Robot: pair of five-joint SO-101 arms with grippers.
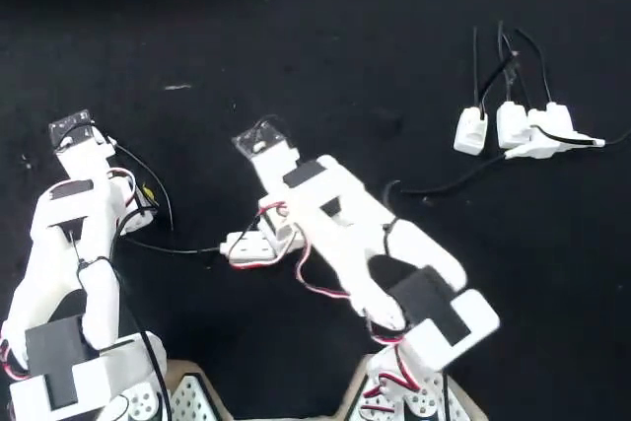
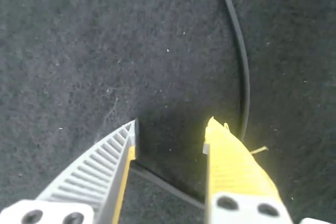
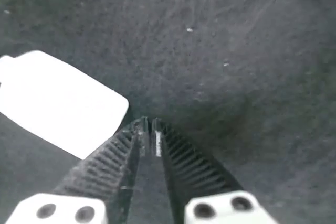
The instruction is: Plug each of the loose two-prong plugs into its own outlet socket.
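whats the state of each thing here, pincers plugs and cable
left pincer, open, nothing in it
right pincer, shut, holding nothing
white block, lying flat on the table beside the right pincer, not gripped
black cable, loose on the table past the left pincer
white plugs, lying on the table far from both pincers, joined or not cannot tell

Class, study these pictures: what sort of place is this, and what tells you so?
Probably a robotics lab bench: a white left arm and right arm mounted side by side, a table under black cloth, and white plugs and sockets on black cords laid out for practice.
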